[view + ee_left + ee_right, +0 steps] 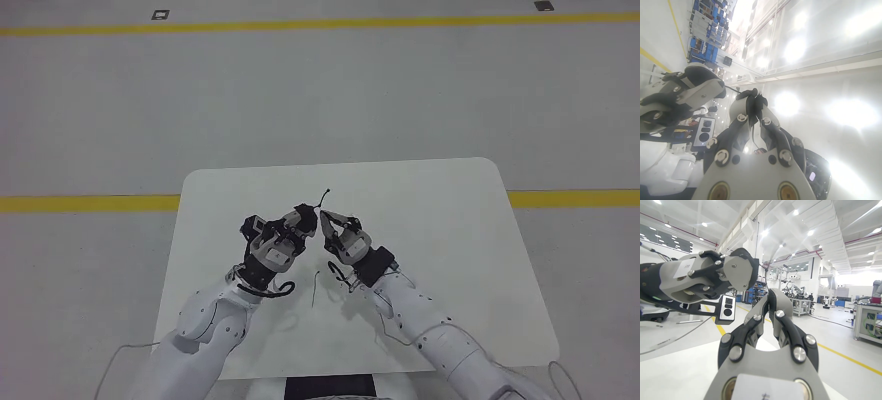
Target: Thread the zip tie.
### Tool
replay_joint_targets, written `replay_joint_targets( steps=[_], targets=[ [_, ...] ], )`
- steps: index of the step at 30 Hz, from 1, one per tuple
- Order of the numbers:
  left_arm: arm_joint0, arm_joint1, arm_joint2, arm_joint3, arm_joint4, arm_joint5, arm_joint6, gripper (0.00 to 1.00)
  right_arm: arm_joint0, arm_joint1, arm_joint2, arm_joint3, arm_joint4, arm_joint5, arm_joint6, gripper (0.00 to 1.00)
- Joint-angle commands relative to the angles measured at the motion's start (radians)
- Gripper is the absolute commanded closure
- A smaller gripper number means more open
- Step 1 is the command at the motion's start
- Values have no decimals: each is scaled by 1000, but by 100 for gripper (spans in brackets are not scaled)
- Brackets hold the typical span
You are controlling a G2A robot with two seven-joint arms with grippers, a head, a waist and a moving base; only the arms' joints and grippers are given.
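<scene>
A thin black zip tie (325,196) is held above the white table (430,210), one end poking up between the two grippers. My left gripper (306,219) is shut on the tie; in the left wrist view its fingertips (753,95) pinch a black part, and a strand (732,89) runs toward the right gripper (715,89). My right gripper (329,224) is also shut on the tie; in the right wrist view the strand (766,279) rises from its closed fingertips (769,295) to the left gripper (751,266). The two grippers nearly touch tip to tip. A loose tail (314,288) hangs below them.
The white table has bare surface on every side of the grippers. Grey floor with yellow lines (320,24) surrounds it. Workbenches and other robots (800,292) stand far off in the room.
</scene>
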Motion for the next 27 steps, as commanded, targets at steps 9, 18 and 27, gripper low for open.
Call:
replay_joint_targets(
  steps=[9,18,27],
  targets=[
    [8,-1,-2,-39,7,4,-5,100,-12,-1,3,6,-18,6,12,100],
    [11,-3,-6,-43,-1,0,-10,100,-15,-5,3,17,-25,12,18,100],
    [12,-6,-9,-52,-2,-8,-12,100,-14,-5,7,23,-42,14,18,100]
  ],
)
